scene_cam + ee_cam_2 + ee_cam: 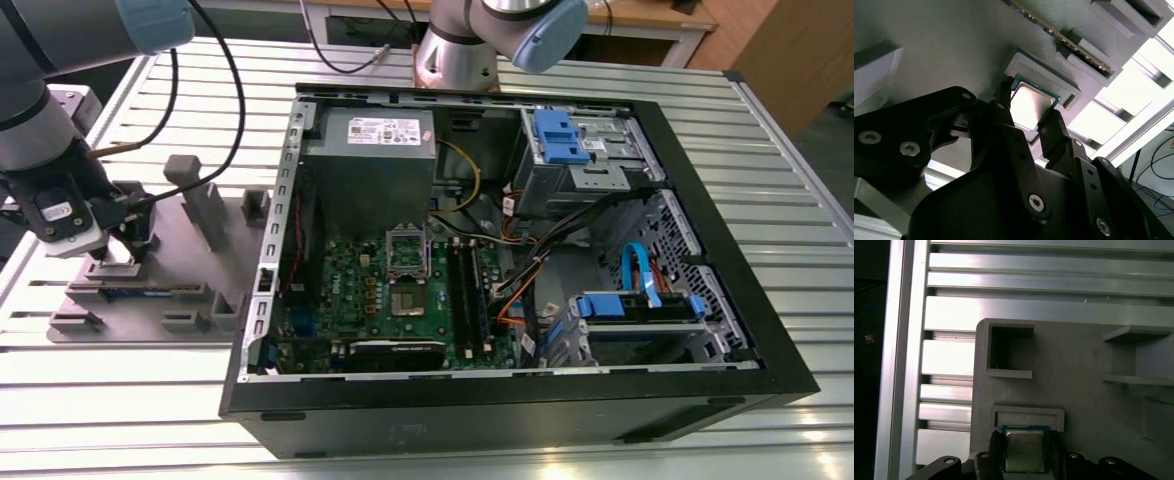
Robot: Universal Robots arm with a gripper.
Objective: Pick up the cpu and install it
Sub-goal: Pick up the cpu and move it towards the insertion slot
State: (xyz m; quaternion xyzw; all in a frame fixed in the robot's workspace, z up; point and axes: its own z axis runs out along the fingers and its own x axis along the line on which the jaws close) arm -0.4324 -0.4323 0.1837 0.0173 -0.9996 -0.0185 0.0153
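- The end effector [1030,109] is down over the grey holder plate [1079,390], pinching the cpu [1029,102]: its two dark fingers [1019,150] press against opposite edges of the chip
- The cpu [1024,449] lies flat, silvery top up, with a thin green rim showing; in both wrist views it sits against a raised lip of the holder plate
- Just beyond that lip, in the second wrist view, a memory module [1064,37] stands on edge in a slot of the same plate
- The plate rests on a surface [949,310] of ribbed aluminium slats
- In the exterior view the end effector [118,250] stands at the exterior view's left, over the holder plate [200,290] and well apart from the open computer case [507,400]
- Inside the case lies the green motherboard [347,290], its socket [404,300] near the middle with the metal frame hinged up
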